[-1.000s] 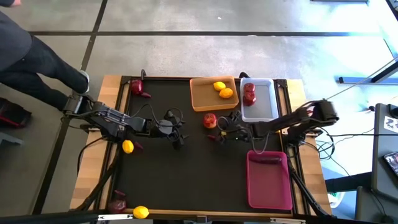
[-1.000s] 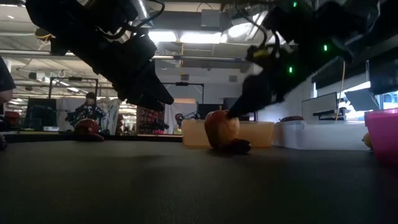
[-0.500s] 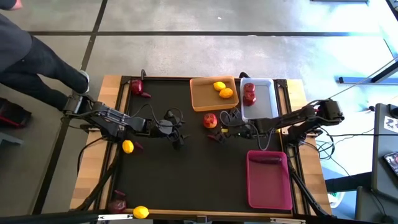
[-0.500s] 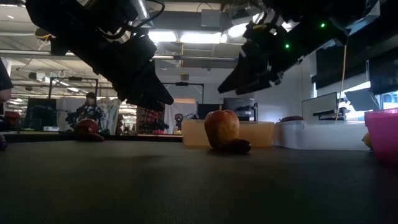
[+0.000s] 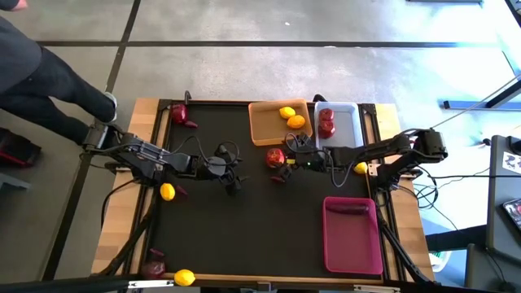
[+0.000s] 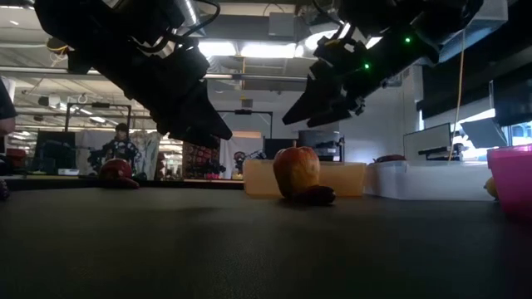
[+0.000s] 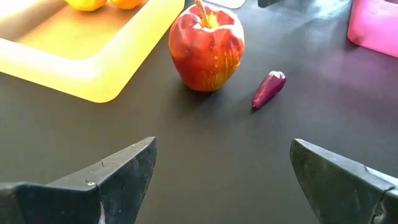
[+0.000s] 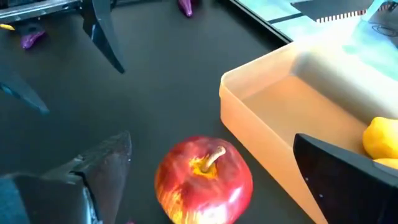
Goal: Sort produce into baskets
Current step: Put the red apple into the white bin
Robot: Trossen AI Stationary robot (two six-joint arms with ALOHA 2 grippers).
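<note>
The right pincer [image 5: 286, 157] hung spread wide just above a red apple [image 5: 275, 157] that stood on the dark surface [image 5: 244, 220], close to the near edge of the orange basket [image 5: 264, 130]. A small purple piece [image 7: 268, 88] lay beside the apple. The left pincer [image 5: 234, 177] waited to the left of the middle, fingers apart and holding nothing. Two yellow-orange citrus [image 5: 291, 117] sat in the orange basket, two red apples [image 5: 326, 122] in the white basket [image 5: 346, 138], and one dark piece [image 5: 348, 209] in the pink basket [image 5: 358, 244]. A lemon [image 5: 167, 192] rested at the left edge, another lemon [image 5: 185, 277] at the near left corner, and an apple [image 5: 179, 113] at the far left corner.
</note>
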